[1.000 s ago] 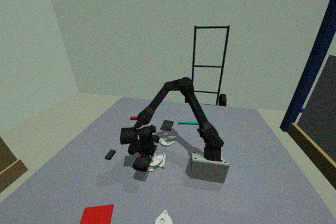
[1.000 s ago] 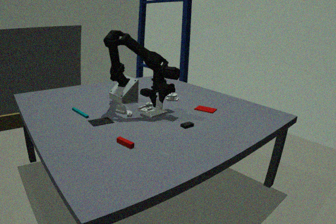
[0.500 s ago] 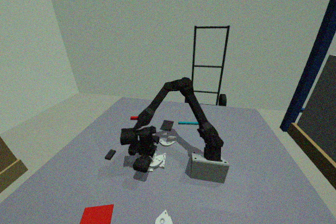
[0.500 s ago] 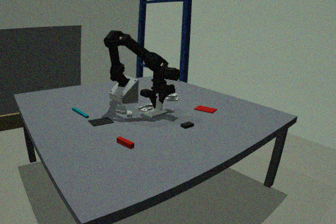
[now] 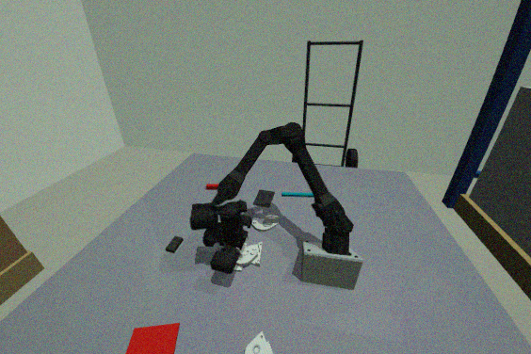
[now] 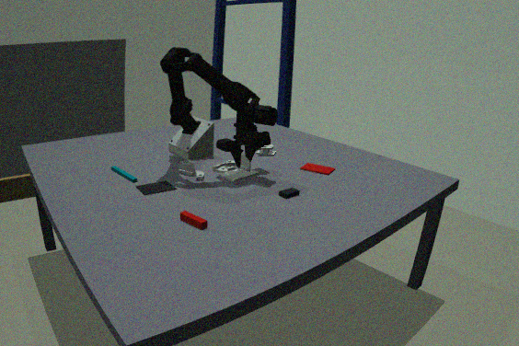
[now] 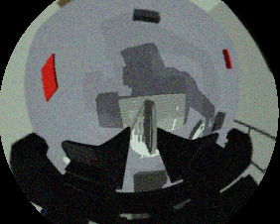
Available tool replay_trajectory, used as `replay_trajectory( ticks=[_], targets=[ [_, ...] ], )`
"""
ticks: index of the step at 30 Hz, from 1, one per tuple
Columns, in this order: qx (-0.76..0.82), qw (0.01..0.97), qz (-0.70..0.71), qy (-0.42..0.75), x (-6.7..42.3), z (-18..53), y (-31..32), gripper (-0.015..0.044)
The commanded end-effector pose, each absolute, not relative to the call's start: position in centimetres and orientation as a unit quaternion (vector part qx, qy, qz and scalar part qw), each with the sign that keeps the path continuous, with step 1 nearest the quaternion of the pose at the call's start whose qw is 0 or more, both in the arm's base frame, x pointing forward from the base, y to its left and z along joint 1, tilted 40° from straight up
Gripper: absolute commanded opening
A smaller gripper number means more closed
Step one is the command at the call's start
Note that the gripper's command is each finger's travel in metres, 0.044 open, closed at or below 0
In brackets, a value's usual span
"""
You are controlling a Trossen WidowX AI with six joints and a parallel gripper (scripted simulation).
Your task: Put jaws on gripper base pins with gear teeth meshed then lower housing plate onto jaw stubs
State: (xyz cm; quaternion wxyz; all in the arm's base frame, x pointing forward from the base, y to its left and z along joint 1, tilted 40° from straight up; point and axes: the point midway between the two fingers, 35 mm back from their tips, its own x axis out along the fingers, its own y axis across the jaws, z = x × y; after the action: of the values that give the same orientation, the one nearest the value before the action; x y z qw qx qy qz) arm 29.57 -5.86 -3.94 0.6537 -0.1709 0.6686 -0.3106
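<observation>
The grey gripper base [image 5: 258, 249] [image 6: 238, 178] [image 7: 171, 105] lies flat below my hand; its pins are too small to make out. My gripper [image 6: 245, 164] [image 7: 141, 129] is shut on the upright fin of a white jaw [image 6: 225, 167] [image 7: 140, 144], low over the base's edge. Whether this jaw is on a pin is hidden. A rounded white part [image 5: 265, 225] [image 6: 199, 176] [image 7: 198, 131] lies beside the base; I cannot tell if it is the housing plate or a jaw. A pointed white part with a ring and a toothed edge [image 5: 256, 346] [image 6: 266, 150] lies farther off.
A black block [image 5: 174, 244] [image 6: 289, 193] [image 7: 146, 16], a red sheet [image 5: 154, 339] [image 6: 317, 168] [image 7: 50, 78], a red bar [image 5: 212, 186] [image 6: 193, 220] [image 7: 227, 58], a dark flat square [image 5: 264, 198] [image 6: 156, 188] and a teal bar [image 5: 297, 194] [image 6: 124, 174] lie around on the table.
</observation>
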Motion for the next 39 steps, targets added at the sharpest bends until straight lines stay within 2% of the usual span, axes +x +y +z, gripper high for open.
replay_trajectory(
  ticks=[1,39],
  targets=[
    [-0.173,0.654,-0.310,0.668,29.57,-3.98,-5.92,0.0134],
    [-0.173,0.654,-0.311,0.668,29.51,-4.44,-6.31,0.0134]
  ],
)
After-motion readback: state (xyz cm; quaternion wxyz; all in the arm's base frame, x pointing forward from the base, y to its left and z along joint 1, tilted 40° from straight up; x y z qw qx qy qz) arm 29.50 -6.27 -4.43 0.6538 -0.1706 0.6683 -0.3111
